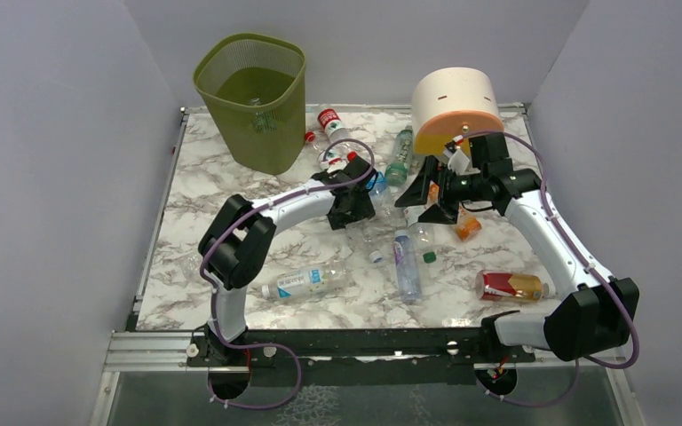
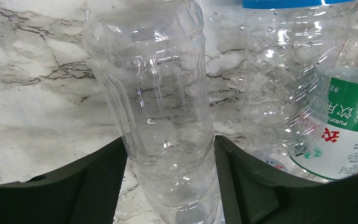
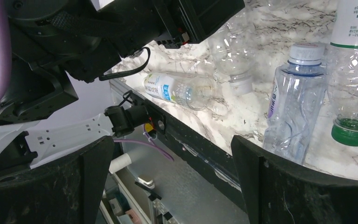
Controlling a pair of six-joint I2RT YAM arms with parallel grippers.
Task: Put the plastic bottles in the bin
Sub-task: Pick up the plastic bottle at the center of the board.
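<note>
My left gripper (image 2: 170,177) is low over the middle of the table, its two pads pressed against the sides of a clear, label-free plastic bottle (image 2: 163,107) that lies on the marble. In the top view the left gripper (image 1: 353,209) covers most of this bottle (image 1: 366,235). The right gripper (image 1: 426,200) hovers open just to the right, and nothing sits between its fingers (image 3: 270,186). Other plastic bottles lie about: white-labelled (image 1: 306,282), blue-labelled (image 1: 406,264), green-labelled (image 1: 400,155), red-labelled (image 1: 330,122), orange-filled (image 1: 468,226). The olive-green bin (image 1: 249,133) stands at the back left with one bottle (image 1: 257,114) inside.
A cream cylinder (image 1: 455,106) stands at the back right, close behind the right arm. A red and gold container (image 1: 511,286) lies near the front right. White walls enclose the table on three sides. A black rail (image 1: 364,342) runs along the near edge.
</note>
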